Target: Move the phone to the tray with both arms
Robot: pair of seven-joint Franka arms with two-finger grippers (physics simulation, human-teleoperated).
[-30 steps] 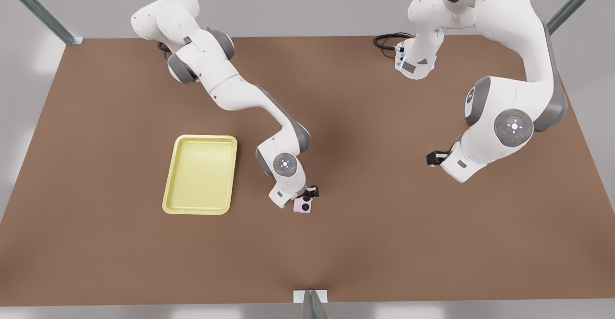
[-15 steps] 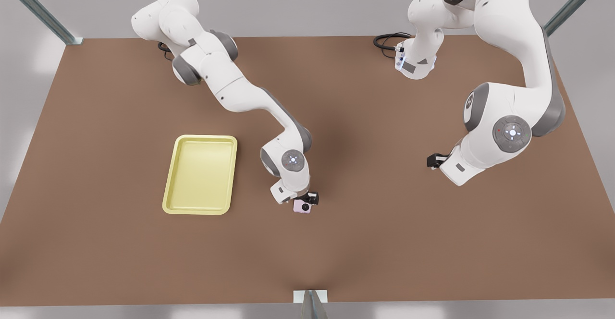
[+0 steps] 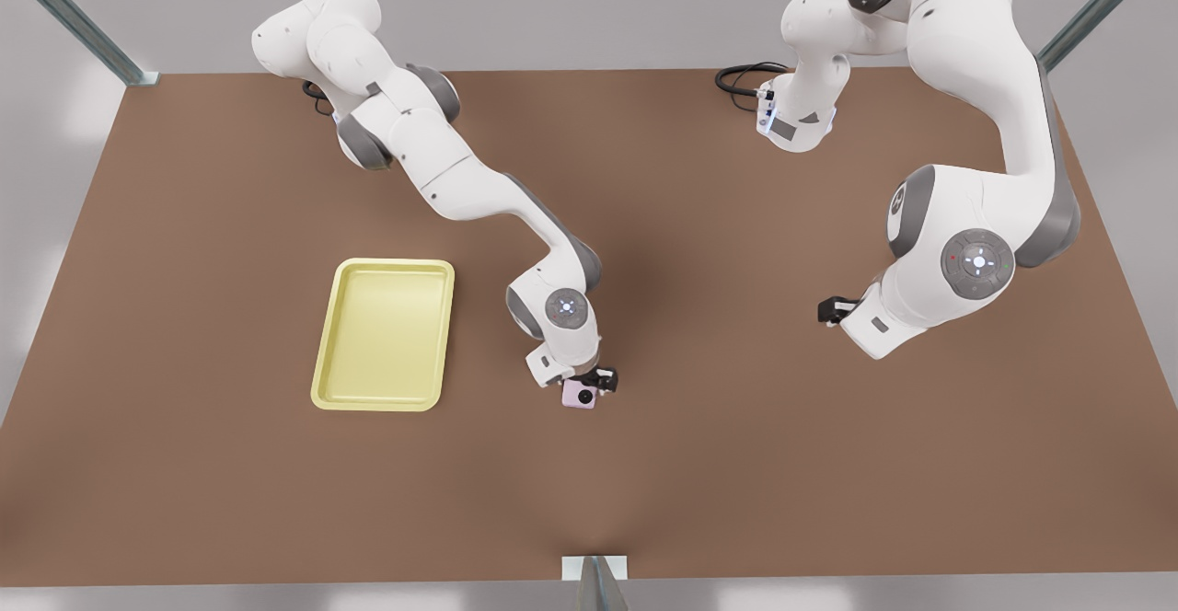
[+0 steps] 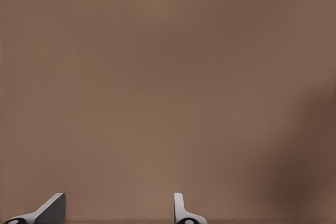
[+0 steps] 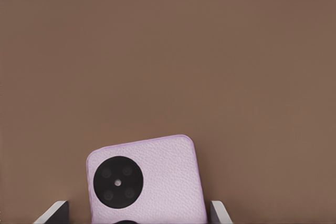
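The pale pink phone (image 3: 578, 397) lies flat on the brown table, to the front view's right of the pale yellow tray (image 3: 385, 335). My right gripper (image 3: 596, 379) hangs over the phone's far end. In the right wrist view the phone (image 5: 152, 177) lies between the gripper's (image 5: 136, 214) fingertips (image 5: 55, 211), with a small gap on each side, so it is open. My left gripper (image 3: 831, 309) waits at the front view's right, open above bare table; in the left wrist view its (image 4: 116, 211) fingertips (image 4: 52, 208) stand apart with nothing between them.
A black cable (image 3: 741, 77) coils at the table's far edge beside an arm base. Metal posts stand at the far corners, and a bracket (image 3: 594, 570) sits at the middle of the near edge.
My right arm has swung its wrist a little toward the front view's right, and the gripper now covers more of the phone's far end. The left arm has sunk slightly.
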